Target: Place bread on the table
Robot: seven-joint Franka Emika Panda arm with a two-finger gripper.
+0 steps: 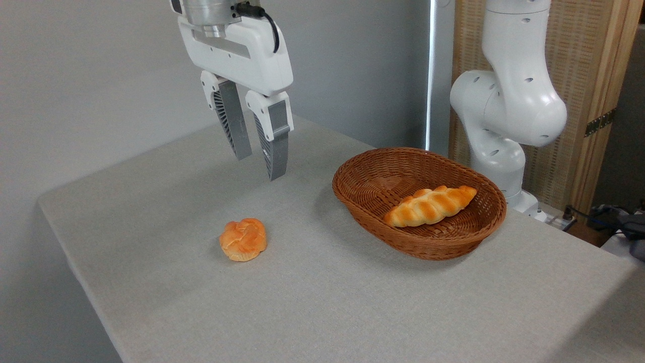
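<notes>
On the table (352, 302), the bread (243, 239) lay alone, well below the gripper (260, 165); fingers (274, 146) parted, empty. Braided loaf (430, 205) sat in basket (433, 247).

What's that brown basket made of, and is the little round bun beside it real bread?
The basket looks like woven wicker or rattan: reddish-brown strands with a slight sheen and a braided rim. The bun has a glossy, evenly orange-golden surface with knotted lobes; it could be baked dough, but the uniform shine suggests a plastic or foam replica. I can't be certain.
</notes>
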